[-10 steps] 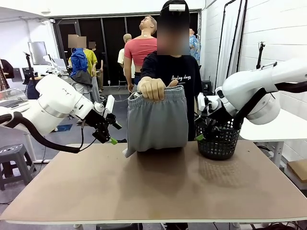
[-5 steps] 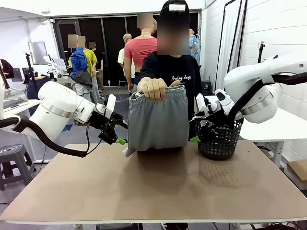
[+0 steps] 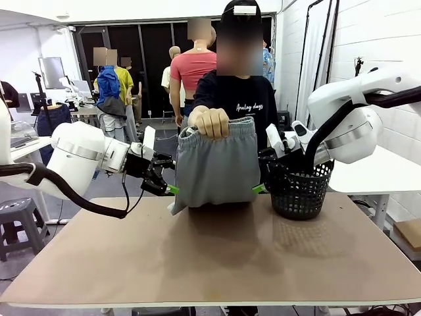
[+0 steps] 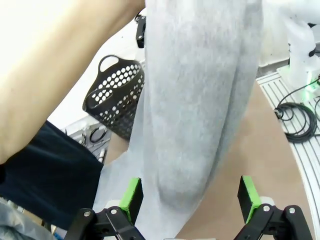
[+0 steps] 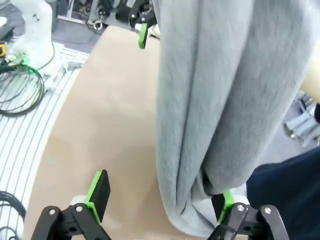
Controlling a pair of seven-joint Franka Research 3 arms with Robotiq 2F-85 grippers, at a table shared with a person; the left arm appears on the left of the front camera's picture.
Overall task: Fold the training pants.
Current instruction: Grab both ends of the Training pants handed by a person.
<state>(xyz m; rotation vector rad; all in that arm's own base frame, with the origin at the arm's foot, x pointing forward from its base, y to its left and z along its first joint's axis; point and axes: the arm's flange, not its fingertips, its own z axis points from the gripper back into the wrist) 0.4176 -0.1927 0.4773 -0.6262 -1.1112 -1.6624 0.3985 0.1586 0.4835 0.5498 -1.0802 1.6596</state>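
Note:
A person's hand (image 3: 210, 122) holds the light grey training pants (image 3: 216, 164) up by the gathered waistband, and their lower end hangs above the table (image 3: 210, 263). My left gripper (image 3: 168, 188) is open at the pants' lower left edge. In the left wrist view the grey fabric (image 4: 200, 100) hangs between the spread green pads (image 4: 132, 197) of that gripper (image 4: 190, 200). My right gripper (image 3: 262, 188) is open at the lower right edge. Its own view shows the pants (image 5: 225, 100) reaching in between its fingers (image 5: 98, 190), gripper (image 5: 162, 197) unclosed.
A black mesh basket (image 3: 299, 191) stands on the table just right of the pants, behind my right gripper, and appears as the basket (image 4: 112, 95) in the left wrist view. The person stands at the far edge. The near half of the brown tabletop is bare.
Both grippers have moved inward, from well beside the pants to their lower left and right edges. Both stay open. The person keeps holding the waistband in the same place.

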